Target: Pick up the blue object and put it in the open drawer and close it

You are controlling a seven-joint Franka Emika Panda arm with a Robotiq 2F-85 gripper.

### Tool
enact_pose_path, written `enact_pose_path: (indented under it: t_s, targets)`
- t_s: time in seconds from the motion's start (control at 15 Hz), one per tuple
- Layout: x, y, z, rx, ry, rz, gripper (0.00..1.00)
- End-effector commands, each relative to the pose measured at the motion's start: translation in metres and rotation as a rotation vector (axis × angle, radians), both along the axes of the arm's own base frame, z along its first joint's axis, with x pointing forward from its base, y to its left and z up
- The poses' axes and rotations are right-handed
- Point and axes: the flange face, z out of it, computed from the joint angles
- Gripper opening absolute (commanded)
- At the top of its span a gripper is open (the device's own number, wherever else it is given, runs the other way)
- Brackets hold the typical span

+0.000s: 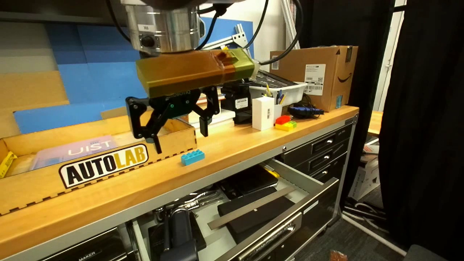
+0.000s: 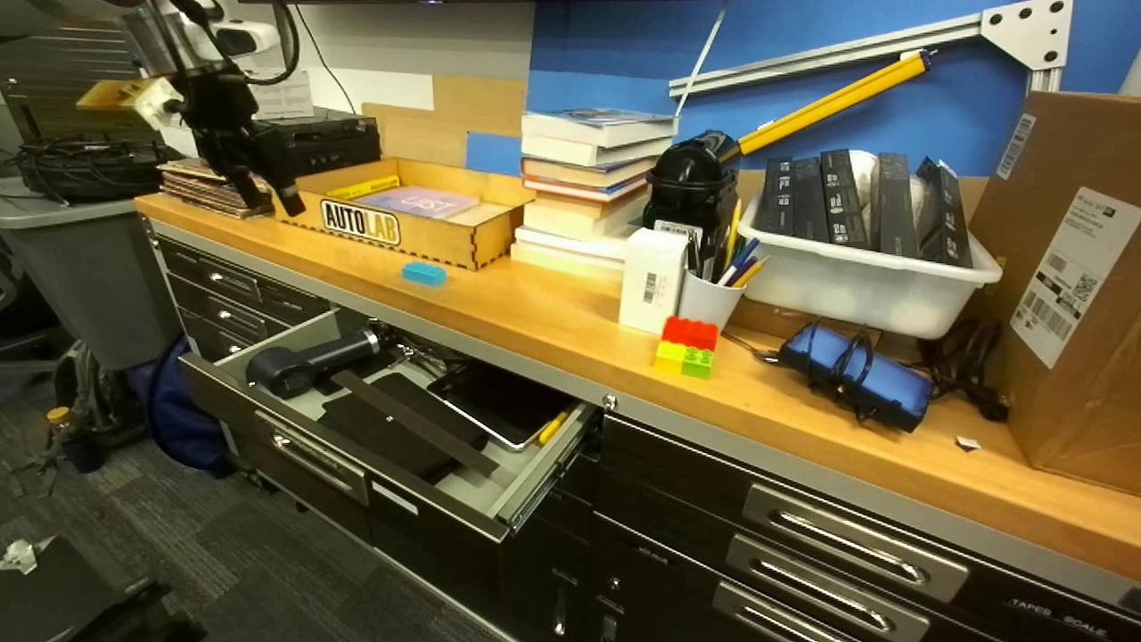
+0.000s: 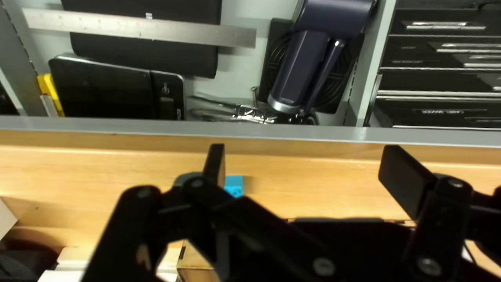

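- In an exterior view, the blue block [image 1: 193, 158] is small, light blue and rectangular, with round studs on top; it lies on the wooden worktop [image 1: 226, 148], just beside the AUTOLAB box [image 1: 174, 143]
- The gripper [image 1: 181, 140] hangs above the worktop, jaws spread wide with only air between them, apart from the block
- Counted there: one blue block, one pulled-out drawer [image 1: 295, 177], one cardboard box [image 1: 333, 98], one white carton [image 1: 261, 114]
- In an exterior view, the block looks flatter and its studs are blurred
- The jaws are turned nearly side-on, so their spread cannot be told from this angle; they are well apart from the block
- Counted there: one stack of books [image 2: 579, 214], one pen cup [image 2: 709, 301], one white tub [image 2: 874, 290], three toy bricks [image 2: 689, 334], red over yellow and green
- In the wrist view, the block is partly hidden behind a finger [image 3: 211, 162]
- The jaws stand far apart, worktop showing between
- Counted in the drawer: one metal ruler [image 3: 199, 33], one dark blue tool [image 3: 299, 66], one yellow piece [image 3: 50, 88]
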Motion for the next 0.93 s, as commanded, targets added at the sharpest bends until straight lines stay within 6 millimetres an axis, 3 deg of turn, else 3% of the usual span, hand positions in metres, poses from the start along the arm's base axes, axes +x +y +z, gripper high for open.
enact_pose_path:
  t_s: [0.0, 0.4, 0.47, 0.73, 0.87]
  targets:
    - [0.038, -0.001, 0.004, -0.032, -0.121, -0.043, 1.0]
    - [0.069, -0.015, -0.013, 0.036, -0.226, -0.189, 1.0]
    - [0.06, -0.019, -0.017, 0.012, -0.182, -0.142, 1.0]
    - [0.065, -0.02, -0.022, 0.025, -0.192, -0.181, 1.0]
    - [0.083, -0.027, -0.025, -0.056, -0.233, -0.281, 1.0]
